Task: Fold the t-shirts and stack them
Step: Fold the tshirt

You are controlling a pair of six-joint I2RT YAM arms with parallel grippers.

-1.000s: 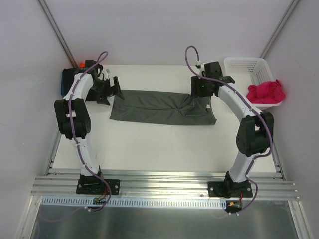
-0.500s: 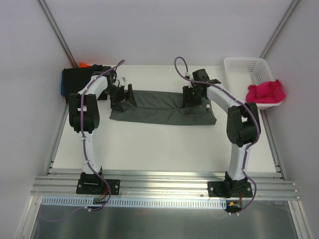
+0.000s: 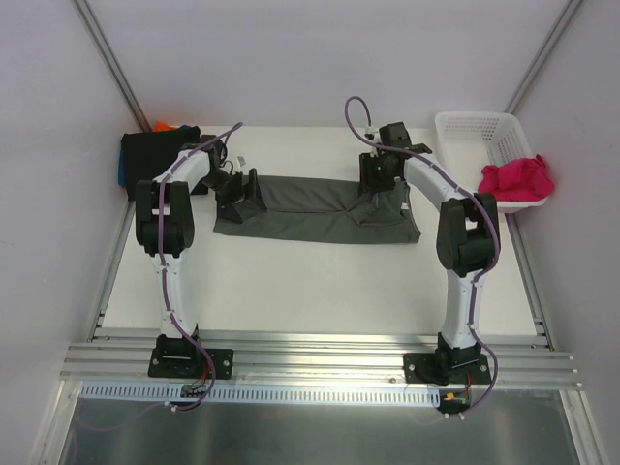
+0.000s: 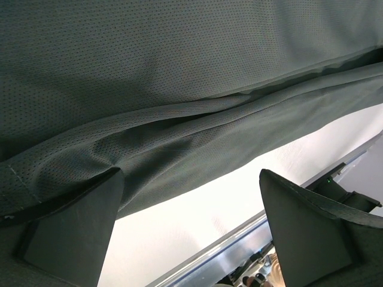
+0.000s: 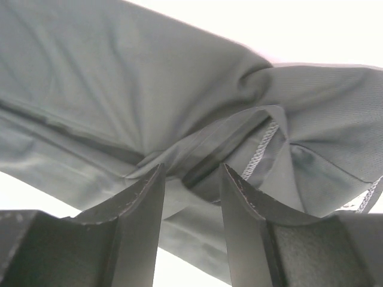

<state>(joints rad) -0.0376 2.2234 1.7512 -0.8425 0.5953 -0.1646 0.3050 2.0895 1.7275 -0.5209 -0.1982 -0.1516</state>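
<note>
A dark grey t-shirt lies on the white table as a long strip folded lengthwise. My left gripper is low over its left end. In the left wrist view this gripper stands wide open, its left finger touching the hem of the grey shirt, with nothing between the fingers. My right gripper is low over the shirt's right end. In the right wrist view it is half open, its tips above a raised fold of the shirt by a stitched hem. A magenta-pink t-shirt hangs from the basket.
The white lattice basket stands at the far right corner. A pile of black, blue and orange cloth sits at the far left corner. The table's metal rail runs along the near edge.
Both arms have swung inward and down over the grey shirt's ends. The left gripper moved from off the left edge onto it. The right jaws have narrowed.
</note>
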